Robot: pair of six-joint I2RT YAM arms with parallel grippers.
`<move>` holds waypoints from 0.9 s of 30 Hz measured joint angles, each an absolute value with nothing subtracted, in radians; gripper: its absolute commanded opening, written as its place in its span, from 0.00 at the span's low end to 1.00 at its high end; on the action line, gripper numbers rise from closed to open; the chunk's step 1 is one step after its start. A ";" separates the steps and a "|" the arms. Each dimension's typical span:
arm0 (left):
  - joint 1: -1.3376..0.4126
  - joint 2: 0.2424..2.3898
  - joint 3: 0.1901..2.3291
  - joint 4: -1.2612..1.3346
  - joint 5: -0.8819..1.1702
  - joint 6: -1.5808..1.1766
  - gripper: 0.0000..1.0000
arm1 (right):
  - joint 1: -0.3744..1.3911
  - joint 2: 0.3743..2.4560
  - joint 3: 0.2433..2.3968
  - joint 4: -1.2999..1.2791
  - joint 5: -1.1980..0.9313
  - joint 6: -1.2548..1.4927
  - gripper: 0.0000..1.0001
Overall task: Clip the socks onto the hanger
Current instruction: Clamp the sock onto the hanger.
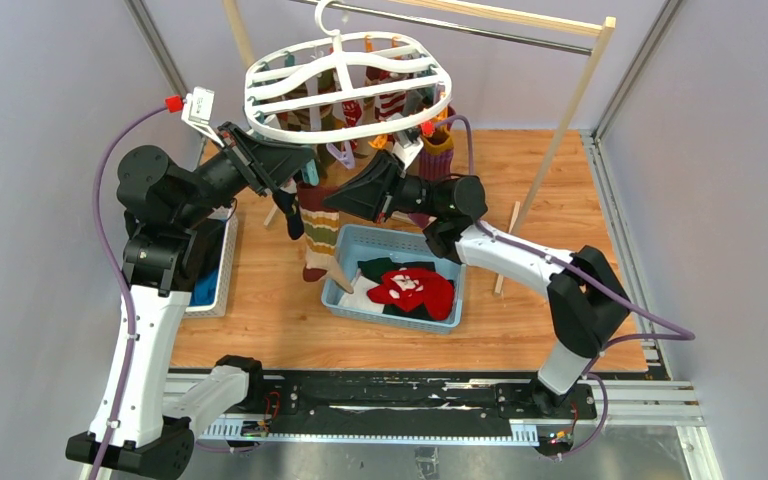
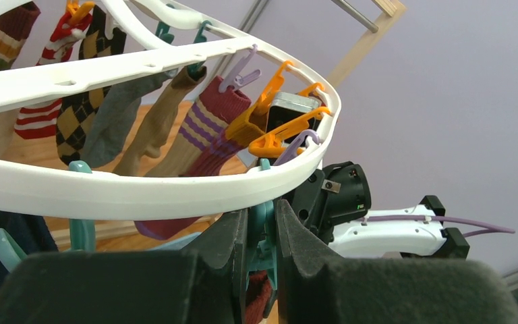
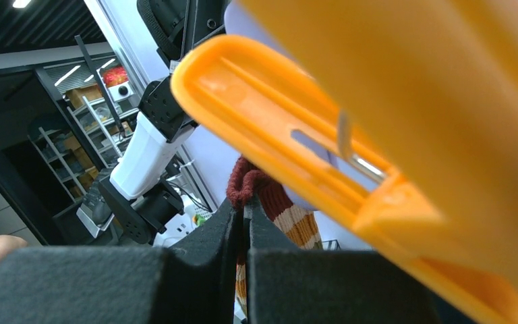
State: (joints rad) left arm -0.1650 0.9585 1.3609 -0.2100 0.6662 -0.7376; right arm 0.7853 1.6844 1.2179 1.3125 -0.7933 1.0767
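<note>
Under the white hanger (image 2: 141, 192), the job looks about half done. Several socks (image 2: 202, 128) already dangle from pegs on its far side. The left hand (image 2: 262, 233) is clenched on a teal peg (image 2: 263, 216) at the near rim. The right hand (image 3: 244, 223) grips the cuff of a striped sock (image 1: 320, 235) hanging between the arms, not yet clipped. A red sock (image 1: 415, 288) and a few others wait in the blue basket (image 1: 360, 240) on the desk (image 1: 290, 330).
</note>
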 measured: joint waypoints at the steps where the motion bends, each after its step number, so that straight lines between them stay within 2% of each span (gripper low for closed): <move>1: -0.165 0.958 1.361 -0.210 0.667 -0.738 0.00 | 0.785 1.687 1.219 1.319 -0.793 1.081 0.00; 13: -0.165 0.962 1.349 -0.204 0.686 -0.743 0.00 | 0.785 1.757 1.219 1.489 -0.710 1.193 0.00; 27: -0.165 0.971 1.349 -0.202 0.712 -0.756 0.00 | 0.785 1.773 1.220 1.517 -0.653 1.253 0.00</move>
State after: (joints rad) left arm -0.1650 0.9707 1.3487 -0.2020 0.7120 -0.7563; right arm 0.7849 1.7729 1.2198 1.5166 -0.6529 1.2533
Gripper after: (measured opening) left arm 0.175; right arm 0.016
